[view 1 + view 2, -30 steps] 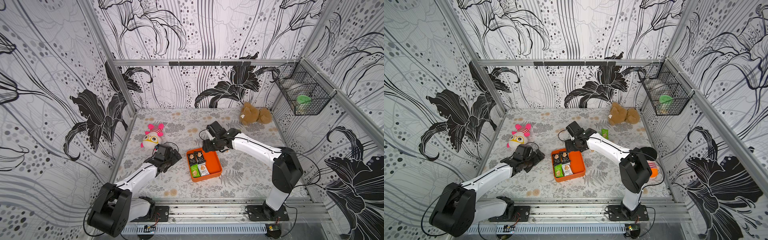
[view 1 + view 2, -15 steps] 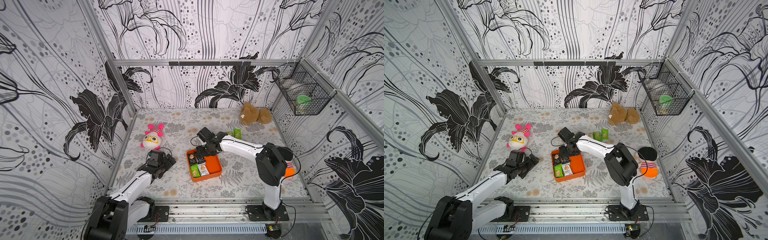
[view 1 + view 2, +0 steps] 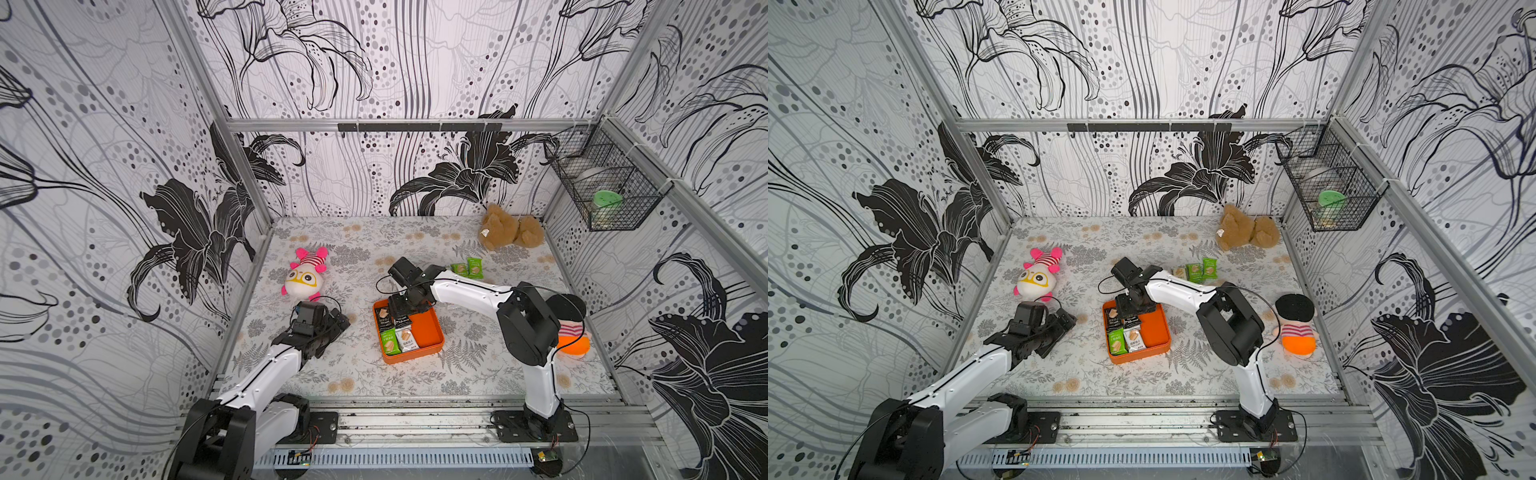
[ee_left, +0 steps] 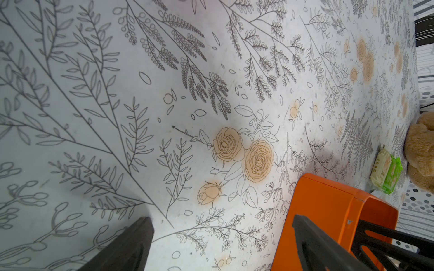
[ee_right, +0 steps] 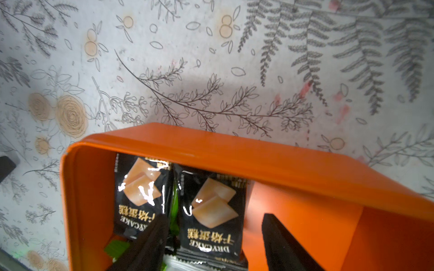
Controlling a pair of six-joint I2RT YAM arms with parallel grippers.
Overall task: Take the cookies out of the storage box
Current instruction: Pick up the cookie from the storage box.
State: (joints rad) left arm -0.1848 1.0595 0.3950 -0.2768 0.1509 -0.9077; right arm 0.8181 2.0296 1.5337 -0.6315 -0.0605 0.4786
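- Box (image 3: 429, 328) (image 3: 1156, 328): orange, flat on the floral mat (image 3: 478, 365), just below centre of frame in both top views.
- Inside it, all along its left side: two black cookies (image 3: 384, 318) (image 3: 1113, 318) at the upper end, then a green cookie (image 3: 388, 341) and a white cookie (image 3: 406, 338) towards the bottom of frame. The box's right half is bare orange.
- Right gripper (image 3: 399, 309) (image 3: 1129, 307) (image 5: 215, 217): low over the box's upper-left corner, above the black cookies.
- Its jaws are partly apart and straddle one black packet. One finger (image 5: 145, 246) sits at the gap between the two black packets, and the other is over bare orange floor.
- Nothing is clamped. I cannot tell whether a tip touches the packet.
- Left gripper (image 3: 338, 323) (image 3: 1065, 322) (image 4: 220, 218): left of the box, near it but apart, low over the mat.
- Its jaws are spread wide, with only mat between them.
- Loose cookies (image 3: 475, 267) (image 3: 1194, 272): out on the mat, right of centre and above the box, just beside my right forearm. Both top views show green ones, and a top view also shows a pale one (image 3: 1179, 272) next to them.
- In the left wrist view the pale packet (image 4: 381, 167) lies touching a green one.
- Pink toy (image 3: 305, 276) left of centre.
- Teddy (image 3: 511, 232) at the mat's upper right.
- Doll (image 3: 571, 336) at the mat's right edge.
- Wire basket (image 3: 606, 195) on the right wall.
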